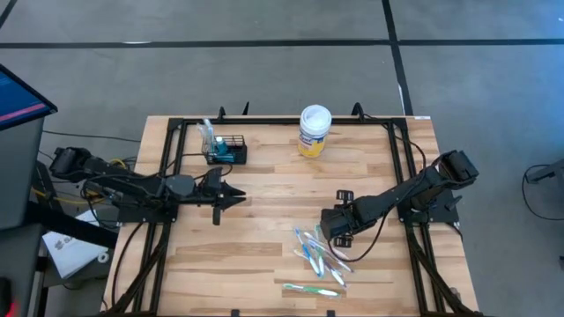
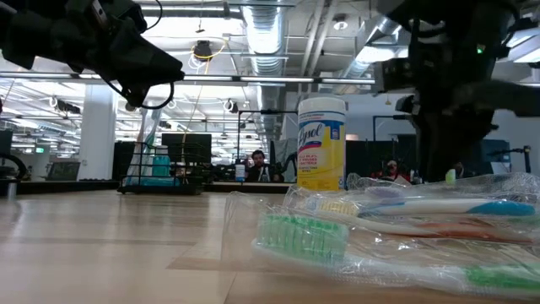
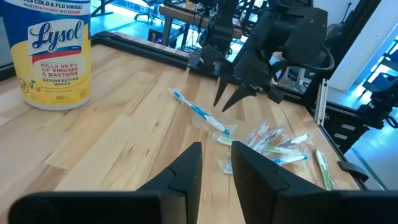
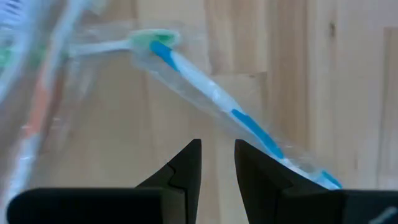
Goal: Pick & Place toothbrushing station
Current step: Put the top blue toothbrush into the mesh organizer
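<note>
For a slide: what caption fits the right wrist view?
Right end effector hovering, fingers parted, over a wrapped blue-and-white toothbrush.

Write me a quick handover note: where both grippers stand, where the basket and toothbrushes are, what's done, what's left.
Left gripper: empty, fingers slightly parted, hovering mid-table, short of the wire basket.
Right gripper: empty, fingers slightly parted, poised right above the wrapped toothbrushes, over a blue-and-white one.
Basket: at the table's far-left edge, with a few items already standing in it; the Lysol tub stands to its right.
Done: nothing is gripped.
Left: a pile of wrapped brushes still lies loose near the front-right; likely next, close on the blue-and-white one.
</note>
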{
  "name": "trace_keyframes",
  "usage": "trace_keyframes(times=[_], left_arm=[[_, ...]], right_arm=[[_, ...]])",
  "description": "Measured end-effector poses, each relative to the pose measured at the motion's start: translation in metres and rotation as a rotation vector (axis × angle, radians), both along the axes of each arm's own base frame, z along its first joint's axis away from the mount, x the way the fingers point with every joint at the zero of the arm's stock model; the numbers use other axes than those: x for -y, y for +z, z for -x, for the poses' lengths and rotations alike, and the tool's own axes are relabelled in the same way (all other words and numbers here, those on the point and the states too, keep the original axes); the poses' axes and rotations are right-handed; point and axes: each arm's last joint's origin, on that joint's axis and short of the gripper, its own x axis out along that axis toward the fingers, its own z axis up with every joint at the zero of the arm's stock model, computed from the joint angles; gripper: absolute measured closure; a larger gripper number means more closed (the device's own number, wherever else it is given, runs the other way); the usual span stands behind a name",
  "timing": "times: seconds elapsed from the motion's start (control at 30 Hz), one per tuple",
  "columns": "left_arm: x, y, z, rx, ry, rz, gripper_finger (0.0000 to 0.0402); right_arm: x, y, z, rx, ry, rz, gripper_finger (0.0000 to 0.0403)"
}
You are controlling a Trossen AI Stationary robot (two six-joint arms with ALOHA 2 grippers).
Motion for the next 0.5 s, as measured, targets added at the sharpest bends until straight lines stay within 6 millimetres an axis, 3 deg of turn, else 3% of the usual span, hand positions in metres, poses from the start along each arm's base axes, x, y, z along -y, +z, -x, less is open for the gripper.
trace_keyframes(times=[0.5], left_arm=[[0.0000,0.0004,-0.0002,0.005,0.000,0.001,0.0320]], right_arm=[[0.0040,-0.0005,-0.0027,0.049,-0.017,0.070,0.0316]])
